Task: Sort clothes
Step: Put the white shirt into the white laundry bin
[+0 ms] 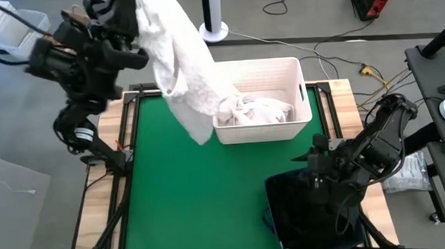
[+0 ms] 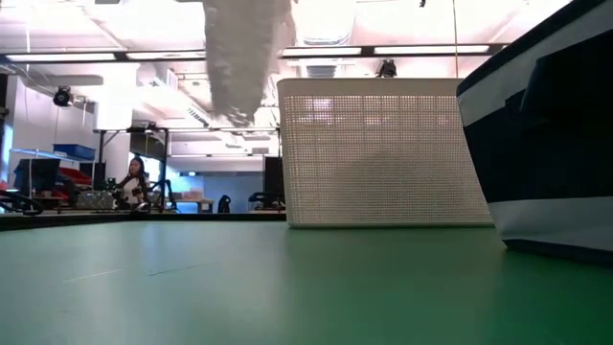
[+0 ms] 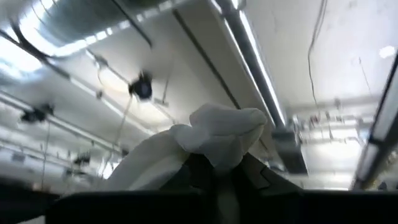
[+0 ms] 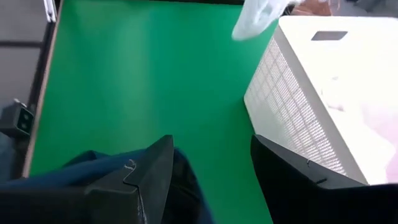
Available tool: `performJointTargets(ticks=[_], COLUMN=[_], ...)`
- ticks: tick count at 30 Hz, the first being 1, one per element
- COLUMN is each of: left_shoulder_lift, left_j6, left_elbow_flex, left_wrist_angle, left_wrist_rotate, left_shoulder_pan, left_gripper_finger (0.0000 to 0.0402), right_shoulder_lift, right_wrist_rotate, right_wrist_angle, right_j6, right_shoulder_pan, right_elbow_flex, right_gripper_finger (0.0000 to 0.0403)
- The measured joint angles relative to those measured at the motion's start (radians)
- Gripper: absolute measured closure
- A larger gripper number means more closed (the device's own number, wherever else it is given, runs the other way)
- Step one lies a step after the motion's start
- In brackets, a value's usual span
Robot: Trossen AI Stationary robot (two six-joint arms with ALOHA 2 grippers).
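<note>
Left tool [image 3: 217,177]: clamped on 1 white garment [image 1: 177,54], raised far-left, hanging beside white bin [image 1: 300,82]. Right tool [image 4: 211,171]: fingers apart, over navy bin [image 1: 311,211].

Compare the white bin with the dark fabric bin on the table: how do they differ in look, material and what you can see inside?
The white bin has stiff, perforated walls; the dark fabric bin looks soft, navy with a pale band. The white bin visibly holds white clothes; the dark bin's inside is too dark to tell. The right hand hangs over the dark bin, while the left hand holds a white garment beside the white one. Both stand on the green mat.
</note>
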Motion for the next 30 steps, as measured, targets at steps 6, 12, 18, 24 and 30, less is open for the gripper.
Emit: performJointTargets(ticks=[6, 12, 18, 24, 30], left_shoulder_lift=[0.119, 0.234, 0.296, 0.314, 0.314], left_j6=[0.068, -0.097, -0.491, -0.626, -0.617], left_elbow_flex=[0.000, 0.000, -0.001, 0.000, 0.000], left_wrist_angle=[0.398, 0.542, 0.516, 0.451, 0.459], left_wrist_rotate=[0.062, 0.109, 0.135, 0.186, 0.213], left_shoulder_pan=[0.052, 0.175, 0.315, 0.398, 0.411], left_gripper_finger=[0.0395, 0.0395, 0.0395, 0.0395, 0.0396], right_shoulder_lift=[-0.023, -0.024, -0.002, 0.034, 0.055], right_wrist_rotate=[-0.007, -0.013, -0.020, -0.019, -0.018], right_wrist_angle=[0.000, 0.001, 0.001, 0.002, 0.003], right_j6=[0.089, 0.189, 0.282, 0.285, 0.312], right_shoulder_pan=[0.001, 0.004, 0.011, 0.010, 0.010], right_elbow_flex=[0.000, 0.000, -0.002, -0.003, -0.003], right_gripper_finger=[0.0197, 0.0195, 0.0197, 0.0196, 0.0199])
